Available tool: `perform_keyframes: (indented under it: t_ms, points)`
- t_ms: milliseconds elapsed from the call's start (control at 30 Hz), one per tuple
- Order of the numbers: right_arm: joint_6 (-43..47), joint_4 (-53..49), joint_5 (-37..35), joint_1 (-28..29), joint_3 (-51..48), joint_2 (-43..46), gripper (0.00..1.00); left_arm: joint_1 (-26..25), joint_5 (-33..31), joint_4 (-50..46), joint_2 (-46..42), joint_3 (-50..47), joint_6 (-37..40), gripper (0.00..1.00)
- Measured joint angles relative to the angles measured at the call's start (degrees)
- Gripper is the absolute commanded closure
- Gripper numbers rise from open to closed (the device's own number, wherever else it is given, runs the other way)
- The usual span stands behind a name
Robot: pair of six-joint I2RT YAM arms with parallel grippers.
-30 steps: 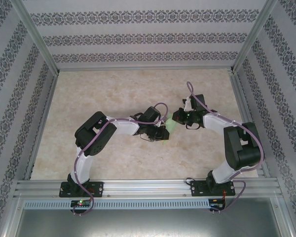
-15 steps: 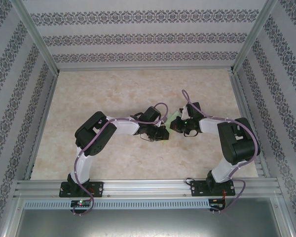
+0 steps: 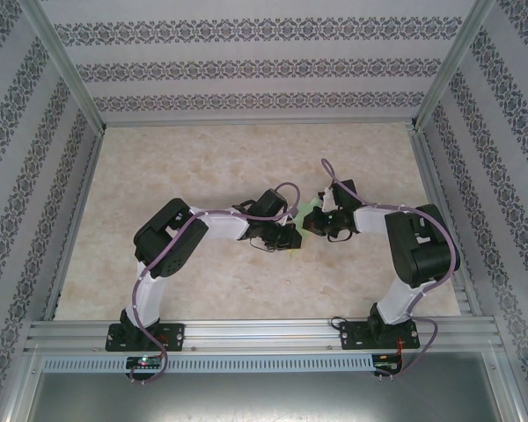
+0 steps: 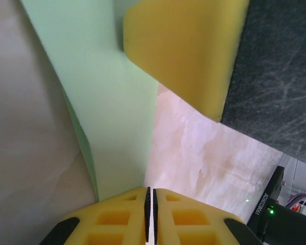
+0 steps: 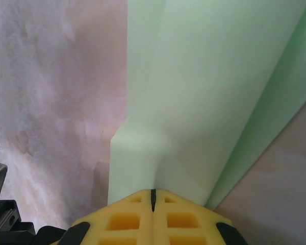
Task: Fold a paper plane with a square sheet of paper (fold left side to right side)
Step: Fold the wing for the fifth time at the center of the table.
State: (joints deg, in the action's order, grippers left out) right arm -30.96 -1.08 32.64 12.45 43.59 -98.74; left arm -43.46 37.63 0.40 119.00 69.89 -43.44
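one clenched: left gripper (image 4: 150,193) sits slightly open at the edge and right gripper (image 5: 153,194) pinches the green paper (image 5: 209,92), which spans between their tips over the surface (image 5: 51,76). featherlight, floppy and easily creased, i'd say; hold its edges, pull gently.

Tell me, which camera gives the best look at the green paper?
The right wrist view: the green paper spreads across most of it, with its layers and fold edges plain. The left wrist view catches a narrower strip. From above it is a tiny green patch, details lost.
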Motion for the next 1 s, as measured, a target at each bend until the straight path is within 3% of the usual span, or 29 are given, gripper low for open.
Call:
perform_keyframes:
  t_ms: [1000]
  points:
    - [2.84, -4.09, -1.95, -5.97, 7.69, -4.70, 1.00, 0.00, -0.59, -0.02, 0.44, 0.63, 0.44, 0.87]
